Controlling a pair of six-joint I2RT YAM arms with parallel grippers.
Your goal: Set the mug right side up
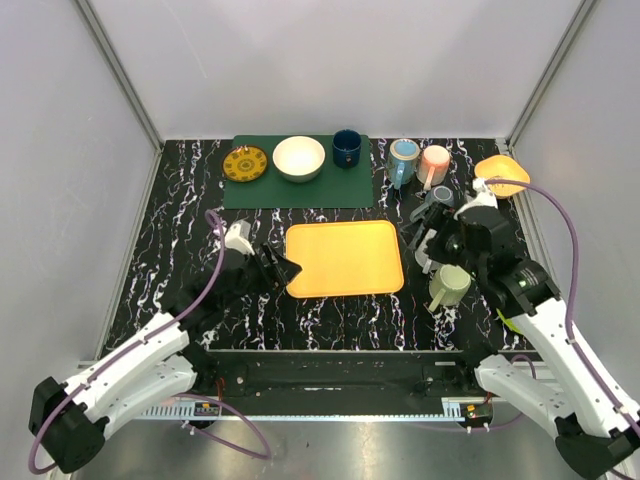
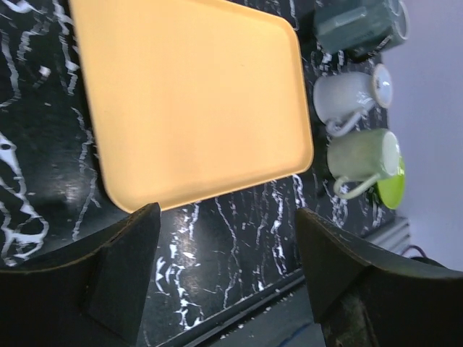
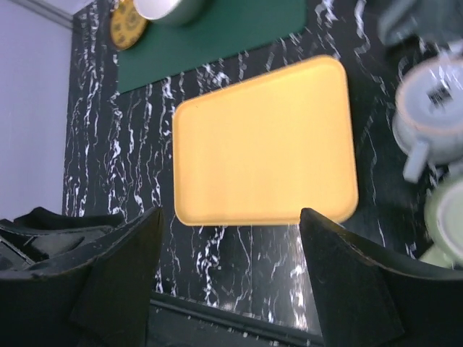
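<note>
A pale green mug (image 1: 450, 285) stands on the marble table just right of the orange tray (image 1: 345, 258), and its mouth appears to face down. It also shows at the edge of the right wrist view (image 3: 445, 217) and in the left wrist view (image 2: 362, 155). My right gripper (image 1: 420, 238) hovers beside it, open and empty (image 3: 230, 217). A white mug (image 3: 434, 101) next to it shows a sticker on its upturned base. My left gripper (image 1: 285, 268) is open with nothing between its fingers (image 2: 226, 217), at the tray's near left corner.
A dark grey mug (image 2: 358, 25) lies behind the white one. Blue (image 1: 403, 160) and pink (image 1: 434, 162) mugs and an orange bowl (image 1: 502, 175) stand at the back right. A green mat (image 1: 300, 185) holds a yellow plate, a white bowl and a navy mug.
</note>
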